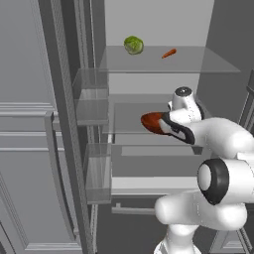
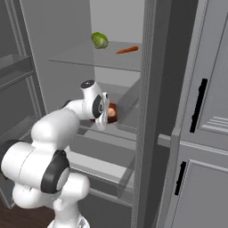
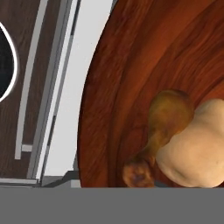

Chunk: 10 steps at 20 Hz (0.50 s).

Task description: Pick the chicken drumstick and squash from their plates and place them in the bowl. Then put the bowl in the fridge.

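Drumstick and squash inside bowl

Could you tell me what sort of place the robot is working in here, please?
A simulated kitchen, it seems, at an open fridge: white interior, glass shelves holding a green leafy vegetable and a carrot, grey panelled cabinets alongside. The bowl is held at a middle shelf.

Gripped by its rim, the reddish-brown bowl is held up inside the open grey fridge at its middle glass shelf, holding the chicken drumstick touching the tan squash.
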Tool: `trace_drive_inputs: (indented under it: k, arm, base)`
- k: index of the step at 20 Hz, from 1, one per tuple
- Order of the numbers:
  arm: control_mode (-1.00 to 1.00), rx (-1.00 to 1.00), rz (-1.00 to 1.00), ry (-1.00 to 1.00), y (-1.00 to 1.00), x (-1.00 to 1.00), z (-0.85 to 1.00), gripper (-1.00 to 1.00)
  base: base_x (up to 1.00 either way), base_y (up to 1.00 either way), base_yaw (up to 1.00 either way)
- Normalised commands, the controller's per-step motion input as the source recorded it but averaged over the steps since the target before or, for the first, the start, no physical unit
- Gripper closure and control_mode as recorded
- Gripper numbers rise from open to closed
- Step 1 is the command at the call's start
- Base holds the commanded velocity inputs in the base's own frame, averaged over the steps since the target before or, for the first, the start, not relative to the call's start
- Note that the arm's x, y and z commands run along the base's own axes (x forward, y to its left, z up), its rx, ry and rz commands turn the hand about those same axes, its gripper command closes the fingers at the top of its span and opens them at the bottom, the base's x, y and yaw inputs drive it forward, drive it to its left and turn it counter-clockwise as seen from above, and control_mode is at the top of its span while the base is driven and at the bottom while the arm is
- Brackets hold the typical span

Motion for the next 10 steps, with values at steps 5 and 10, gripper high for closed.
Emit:
trace_drive_inputs:
  k: [5, 10]
  arm:
    - [-1.0, -0.01, 0.0, 0.0, 0.0, 0.67, 0.0, 1.0]
    - [-1.0, -0.06, -0.01, 0.0, 0.0, 0.78, -0.18, 1.0]
  base:
    - [0.0, 0.0, 0.0]
    - [0.0, 0.0, 0.0]
